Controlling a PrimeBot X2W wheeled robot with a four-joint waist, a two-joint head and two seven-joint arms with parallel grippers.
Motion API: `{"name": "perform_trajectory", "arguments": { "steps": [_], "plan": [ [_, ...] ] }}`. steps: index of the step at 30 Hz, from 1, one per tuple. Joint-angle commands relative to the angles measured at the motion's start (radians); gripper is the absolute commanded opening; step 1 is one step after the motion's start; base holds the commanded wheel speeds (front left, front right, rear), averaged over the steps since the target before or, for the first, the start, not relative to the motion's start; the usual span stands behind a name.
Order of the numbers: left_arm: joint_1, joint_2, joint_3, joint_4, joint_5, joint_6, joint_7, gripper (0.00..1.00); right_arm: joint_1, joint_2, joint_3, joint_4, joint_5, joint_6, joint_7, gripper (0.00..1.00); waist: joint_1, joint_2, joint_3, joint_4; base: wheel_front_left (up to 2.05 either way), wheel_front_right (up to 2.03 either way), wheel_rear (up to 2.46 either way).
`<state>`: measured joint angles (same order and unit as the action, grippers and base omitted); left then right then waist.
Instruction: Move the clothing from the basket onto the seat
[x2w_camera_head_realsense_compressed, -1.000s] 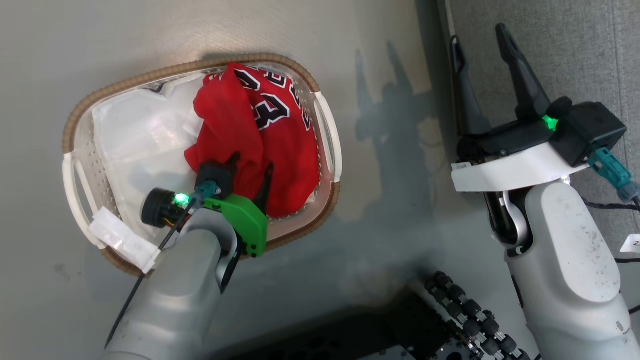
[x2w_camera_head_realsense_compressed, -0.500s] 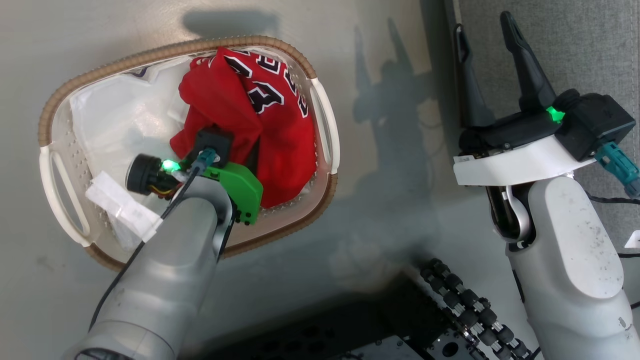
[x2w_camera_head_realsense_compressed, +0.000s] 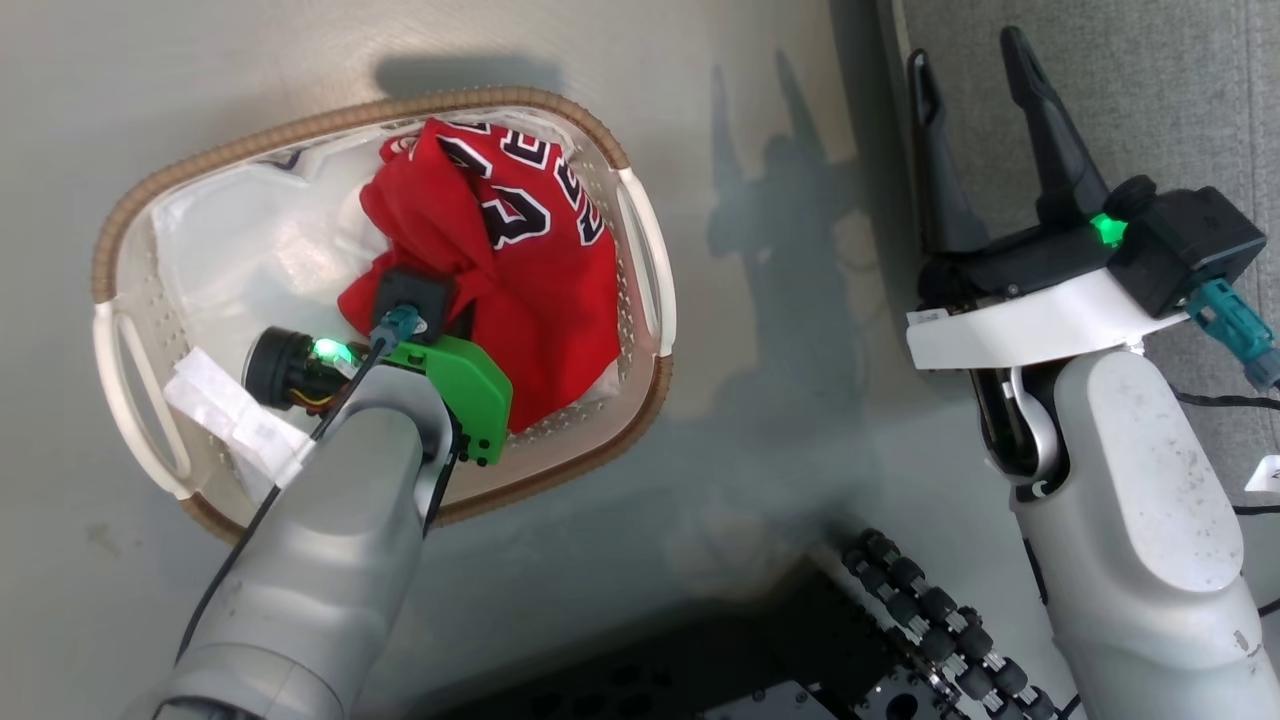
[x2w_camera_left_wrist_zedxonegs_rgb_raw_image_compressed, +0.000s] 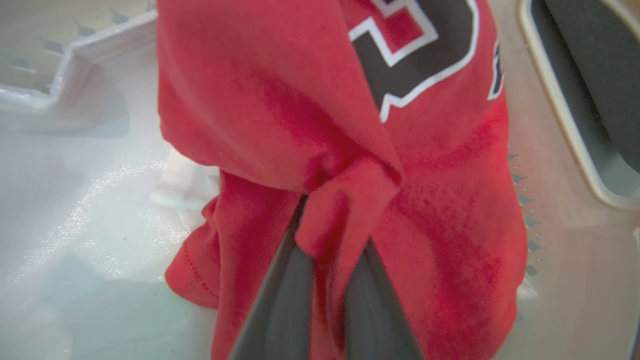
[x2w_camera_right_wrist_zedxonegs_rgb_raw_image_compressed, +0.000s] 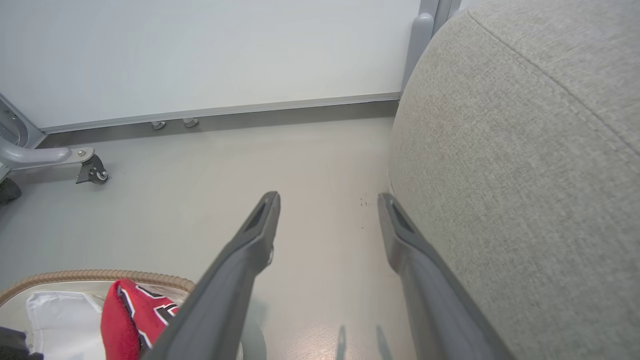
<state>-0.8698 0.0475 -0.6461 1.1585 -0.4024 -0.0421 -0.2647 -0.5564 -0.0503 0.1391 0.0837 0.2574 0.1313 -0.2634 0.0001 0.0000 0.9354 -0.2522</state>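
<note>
Clamping the red jersey (x2w_camera_left_wrist_zedxonegs_rgb_raw_image_compressed: 440, 200), the left gripper (x2w_camera_left_wrist_zedxonegs_rgb_raw_image_compressed: 332, 222) should lift clear of the basket (x2w_camera_head_realsense_compressed: 640, 240) before swinging to the two-o'clock seat (x2w_camera_head_realsense_compressed: 1150, 90); right gripper (x2w_camera_head_realsense_compressed: 965, 48) gapes empty.

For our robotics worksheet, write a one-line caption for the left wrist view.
The left gripper pinches a fold of red clothing between its fingers inside the laundry basket, near the jersey's lettering.

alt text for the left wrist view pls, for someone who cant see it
The left gripper pinches a bunched fold of a red jersey between its two dark fingers, seen close up; the jersey bears black, white-edged lettering. The jersey lies inside a white perforated laundry basket, with a white sheet to its left in this view.
</note>
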Motion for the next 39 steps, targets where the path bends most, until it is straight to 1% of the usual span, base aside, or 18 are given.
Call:
{"name": "perform_trajectory", "arguments": {
  "steps": [1,4,11,17,23,31,36,39],
  "plan": [
    [0.026,0.006,0.001,-0.014,-0.011,0.006,0.001,0.00,0.017,-0.003,0.004,0.010,0.002,-0.001,-0.002,1.00,-0.0001,0.0000,-0.041,0.014,0.00,0.00,0.00],
    [0.051,0.006,0.003,-0.049,-0.013,0.011,0.000,0.00,0.027,-0.003,0.006,0.021,0.003,-0.001,-0.002,1.00,-0.0001,0.0000,-0.084,0.026,0.00,0.00,0.00],
    [0.138,0.006,0.025,-0.130,-0.019,0.005,0.000,0.00,0.078,-0.003,0.016,0.060,-0.015,-0.001,-0.002,1.00,-0.0001,0.0000,-0.213,0.079,0.00,0.00,0.00],
    [0.224,0.006,0.052,-0.215,0.004,0.008,0.000,0.00,0.117,-0.004,0.032,0.093,-0.027,-0.001,-0.002,1.00,-0.0001,0.0000,-0.315,0.121,0.00,0.00,0.00],
    [0.320,0.005,0.104,-0.308,0.023,0.010,0.000,0.00,0.175,-0.004,0.018,0.121,-0.031,-0.001,-0.002,1.00,-0.0001,0.0000,-0.427,0.158,0.00,0.00,0.00],
    [0.441,0.005,0.186,-0.437,0.085,-0.009,0.000,0.00,0.258,-0.004,0.020,0.150,-0.039,-0.001,-0.002,1.00,-0.0001,0.0000,-0.564,0.191,0.00,0.00,0.00],
    [0.512,0.005,0.241,-0.525,0.128,-0.030,0.000,0.00,0.308,-0.004,0.026,0.164,-0.039,-0.001,-0.002,1.00,-0.0001,0.0000,-0.639,0.207,0.00,0.00,0.00],
    [0.548,0.006,0.271,-0.580,0.133,-0.040,0.000,0.00,0.336,-0.004,0.029,0.170,-0.042,-0.001,-0.002,1.00,-0.0001,0.0000,-0.677,0.216,0.00,0.00,0.00]
  ]
}}
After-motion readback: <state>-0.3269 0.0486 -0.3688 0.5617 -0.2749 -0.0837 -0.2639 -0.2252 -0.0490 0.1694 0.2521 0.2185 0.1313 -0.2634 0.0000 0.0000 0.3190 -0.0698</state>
